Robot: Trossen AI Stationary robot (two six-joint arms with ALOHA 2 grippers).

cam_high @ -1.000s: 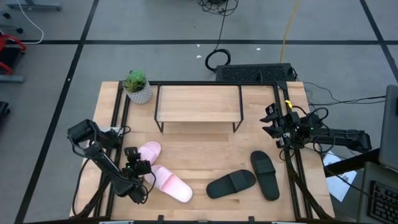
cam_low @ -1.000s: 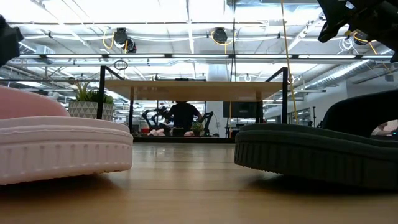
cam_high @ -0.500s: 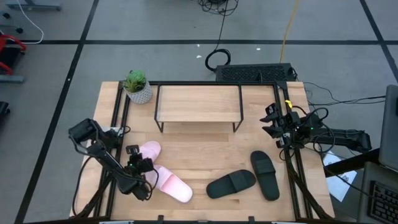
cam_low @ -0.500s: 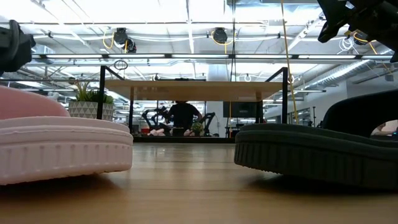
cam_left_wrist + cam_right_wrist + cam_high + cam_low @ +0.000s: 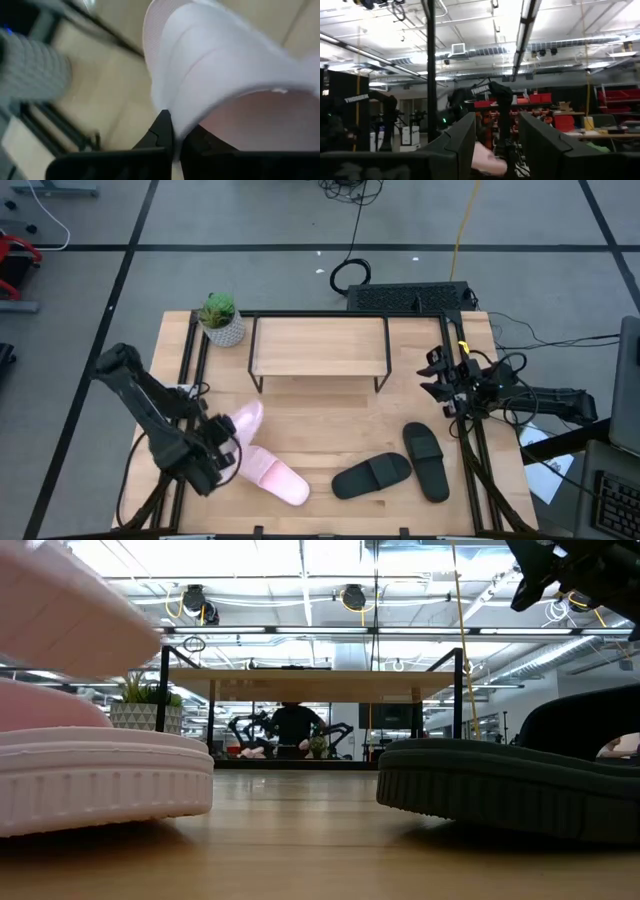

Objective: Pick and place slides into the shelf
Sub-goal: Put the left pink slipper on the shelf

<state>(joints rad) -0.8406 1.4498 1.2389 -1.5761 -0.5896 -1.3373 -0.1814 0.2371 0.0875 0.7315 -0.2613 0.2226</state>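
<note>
Slides in pale pink and black, each an open-toe sandal with one wide strap, lie across the front of the light wooden tabletop (image 5: 330, 420). One pale pink slide (image 5: 245, 423) hangs tilted off the table, its edge pinched between the closed fingers of the left gripper (image 5: 222, 448); the second pale pink slide (image 5: 275, 477) lies flat just beside it. Two black slides (image 5: 372, 476) (image 5: 426, 461) rest nearby. Behind them stands the low wooden-topped shelf (image 5: 320, 345) on thin black legs. The right gripper (image 5: 432, 375), fingers apart, waits at the table's right edge.
</note>
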